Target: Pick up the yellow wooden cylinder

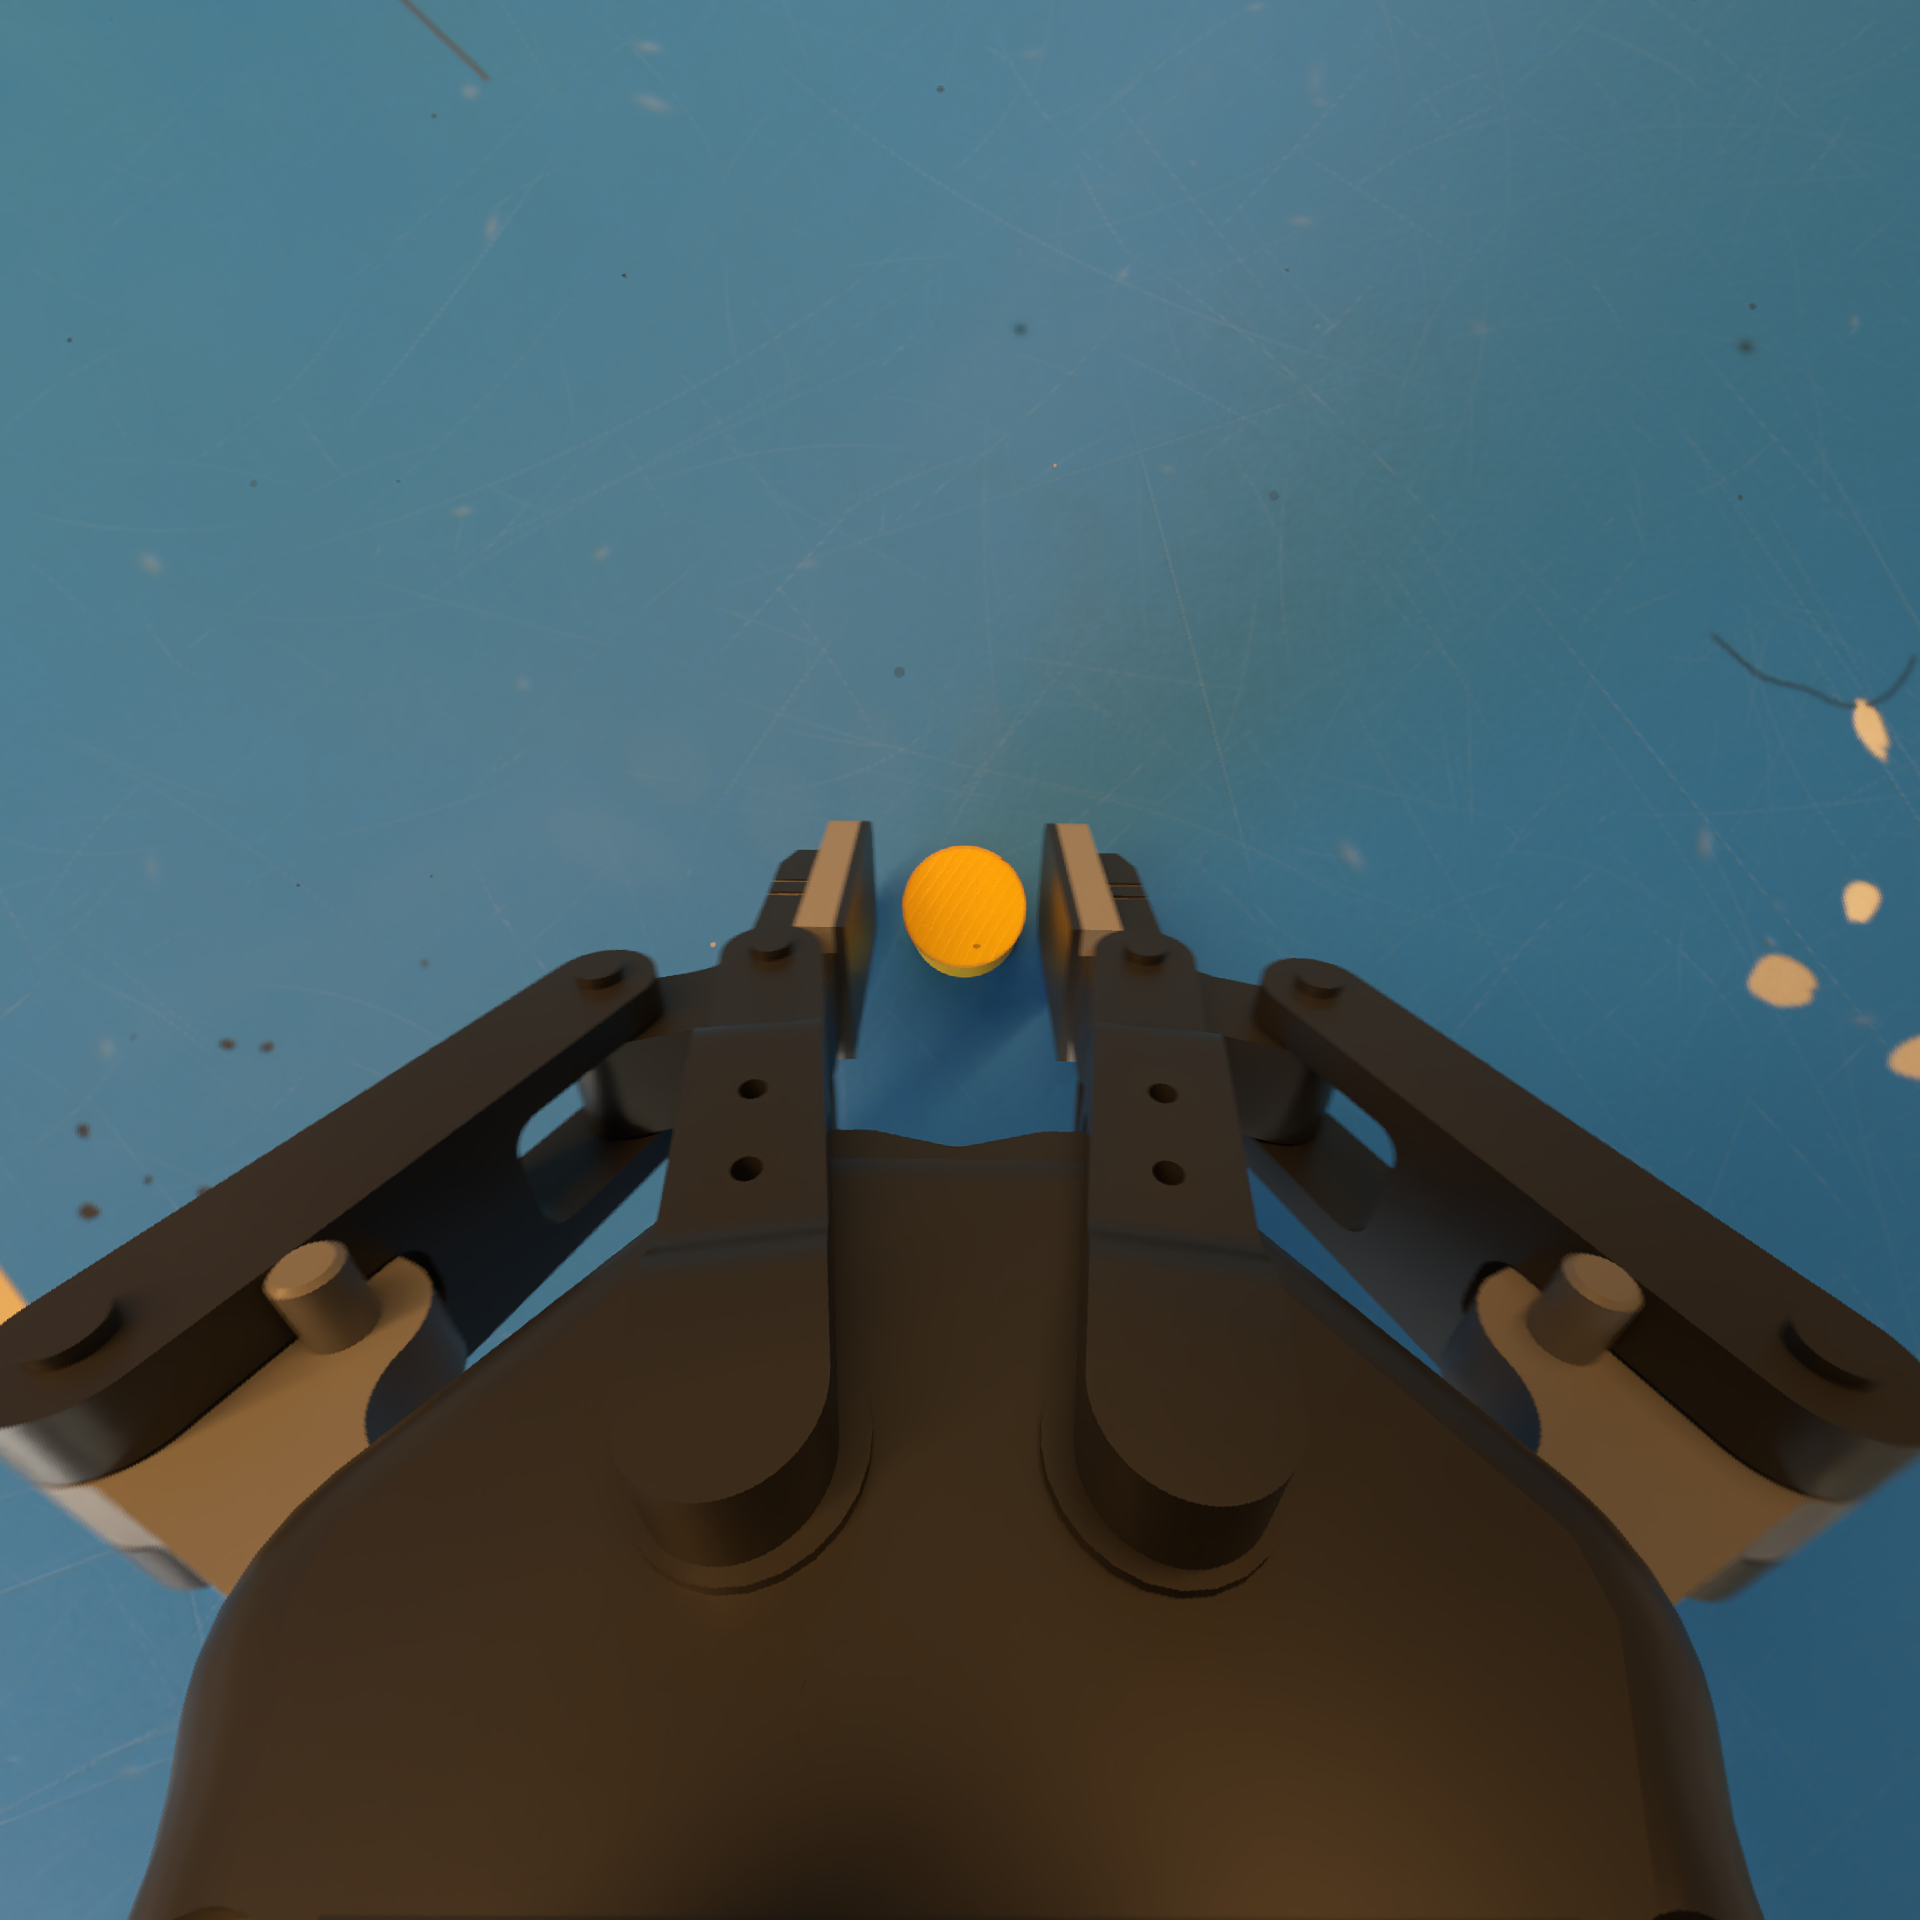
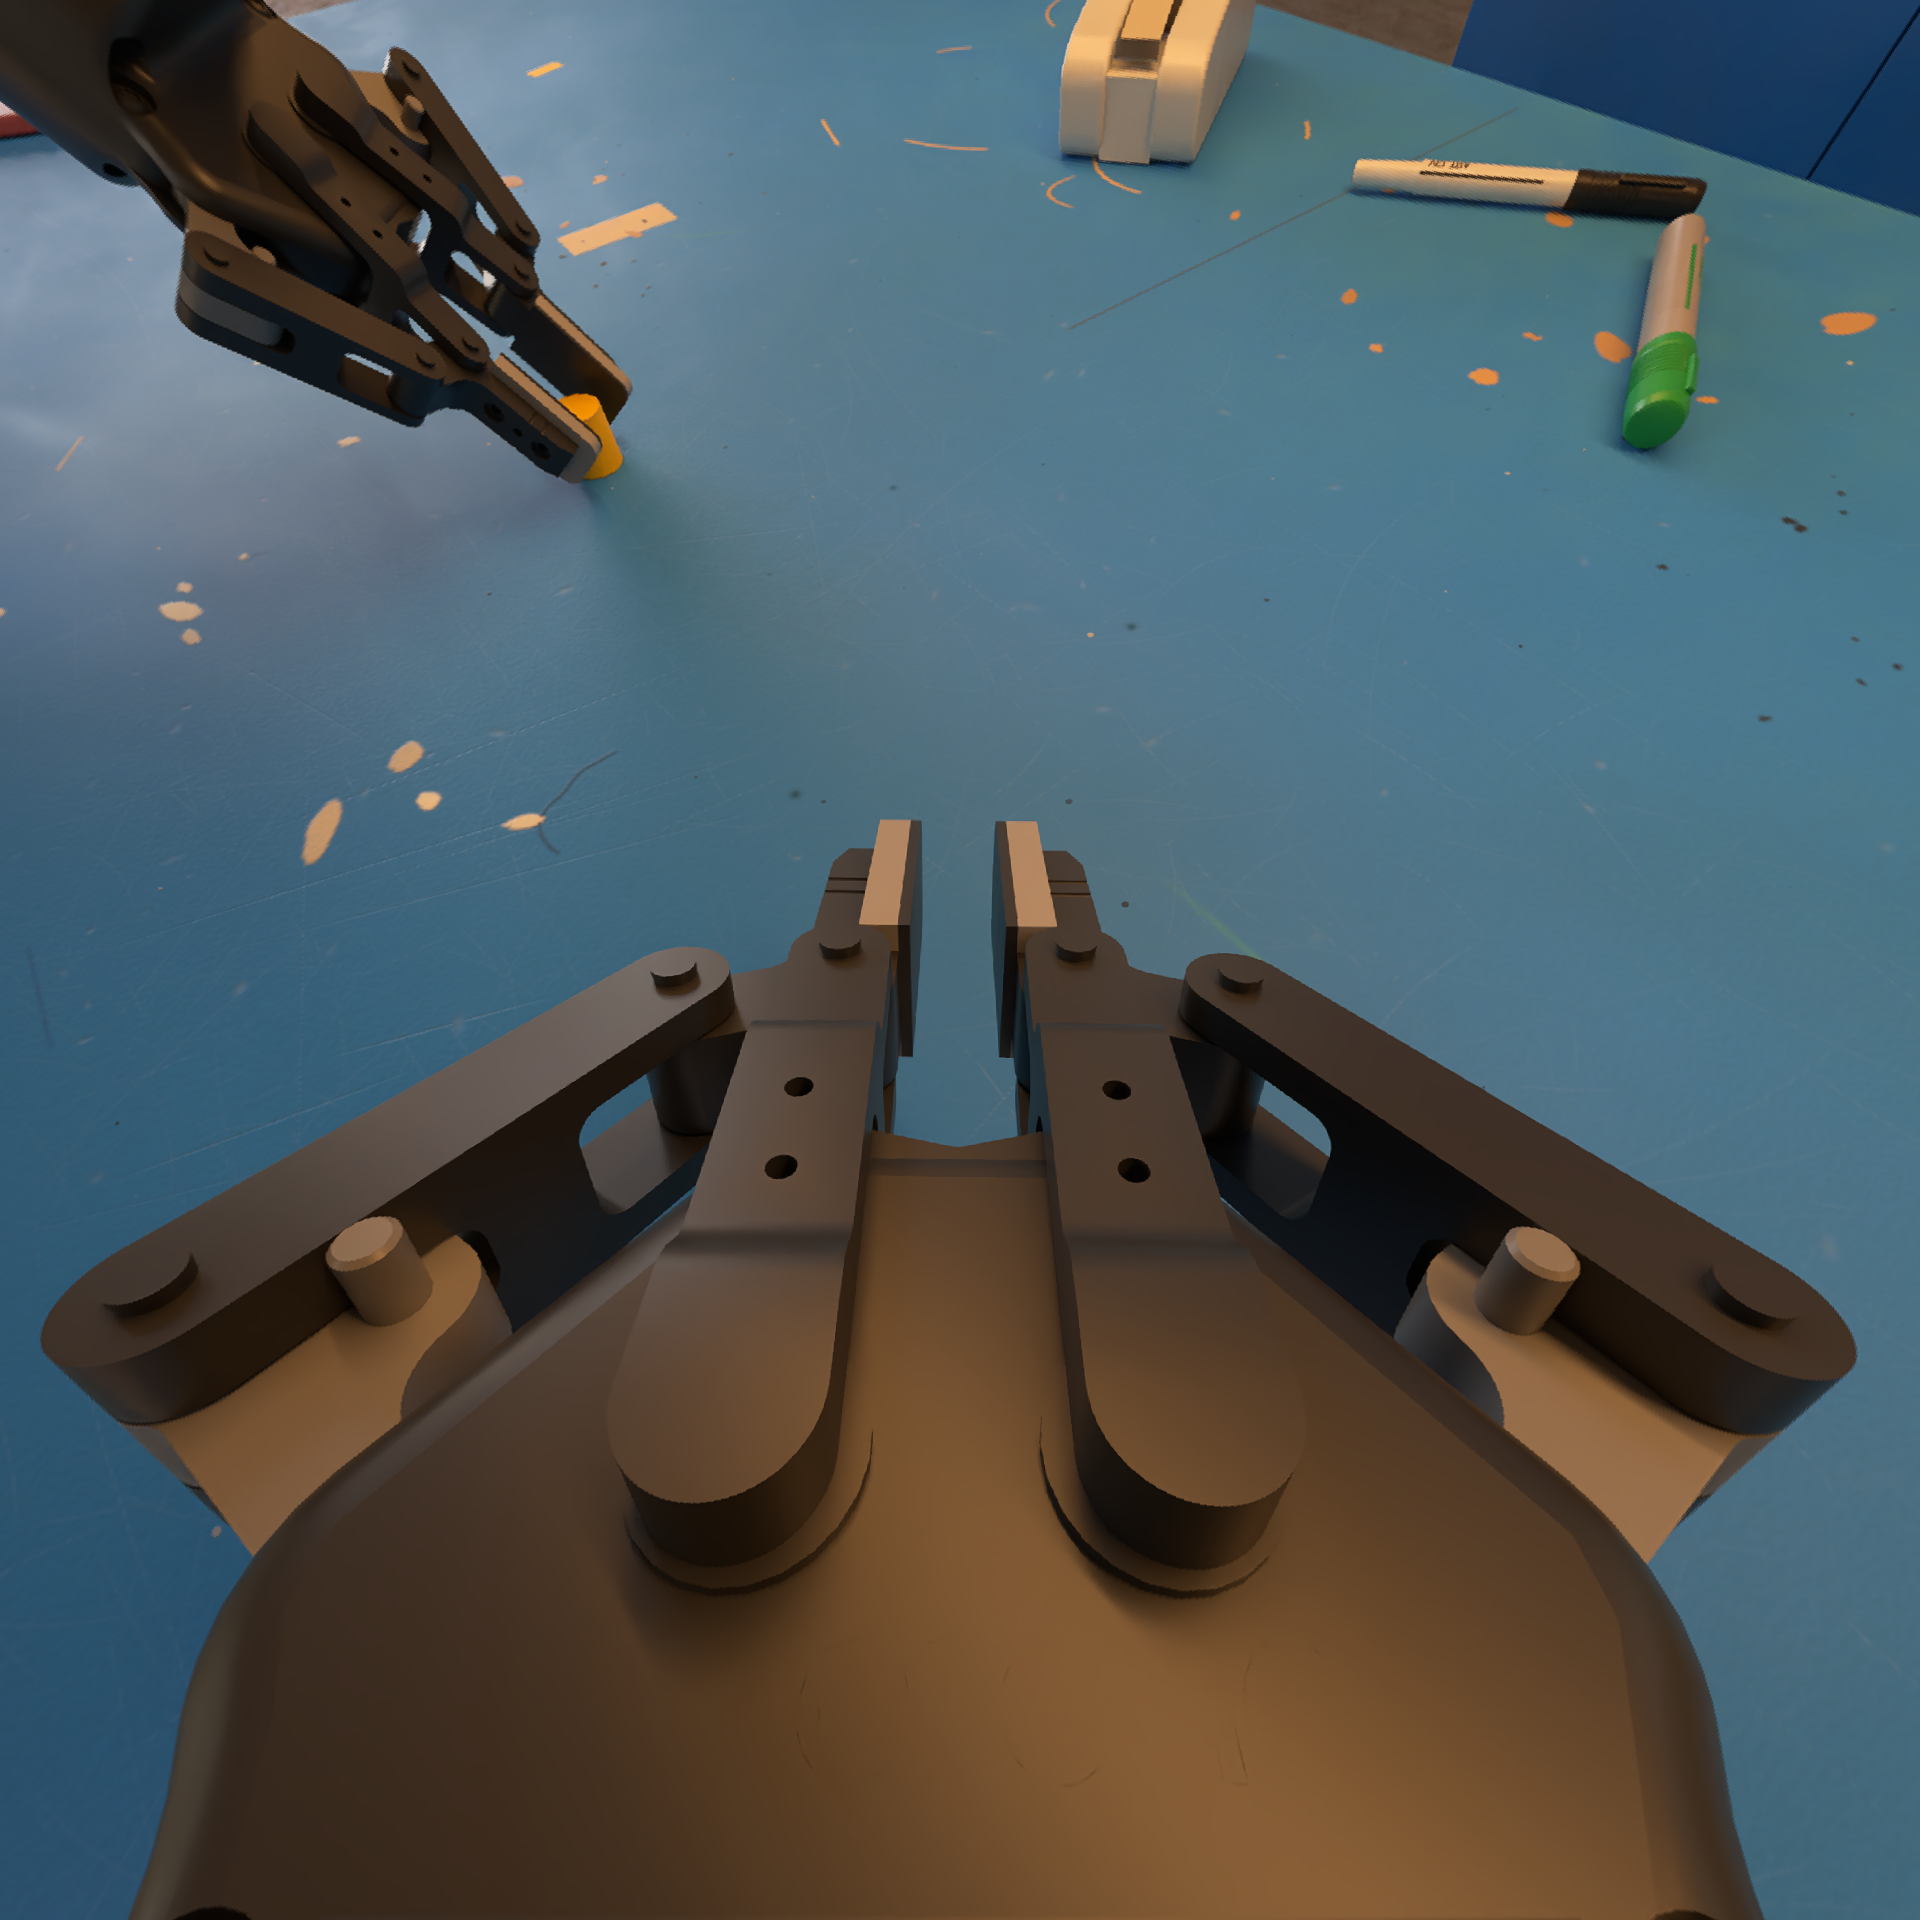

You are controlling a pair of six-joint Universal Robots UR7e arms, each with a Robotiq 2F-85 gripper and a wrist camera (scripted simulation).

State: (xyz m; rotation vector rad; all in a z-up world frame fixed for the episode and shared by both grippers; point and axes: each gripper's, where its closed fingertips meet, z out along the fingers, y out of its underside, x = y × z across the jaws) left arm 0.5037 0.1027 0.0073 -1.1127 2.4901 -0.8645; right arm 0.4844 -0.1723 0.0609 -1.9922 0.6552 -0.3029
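The yellow wooden cylinder [image 1: 963,906] stands upright on the blue table [image 1: 935,416], seen from above in the left wrist view. My left gripper [image 1: 958,828] is open and straddles it, one pad on each side with a narrow gap on both sides. The right wrist view shows the same from afar: the left gripper [image 2: 597,431] is low at the table with the cylinder [image 2: 608,455] between its fingers. My right gripper [image 2: 958,831] hovers over bare table, its jaws a narrow gap apart and empty.
At the far side in the right wrist view lie a white stapler-like object [image 2: 1148,73], a black-capped marker [image 2: 1527,185] and a green-capped marker [image 2: 1668,332]. The table bears orange and cream paint flecks and scratches.
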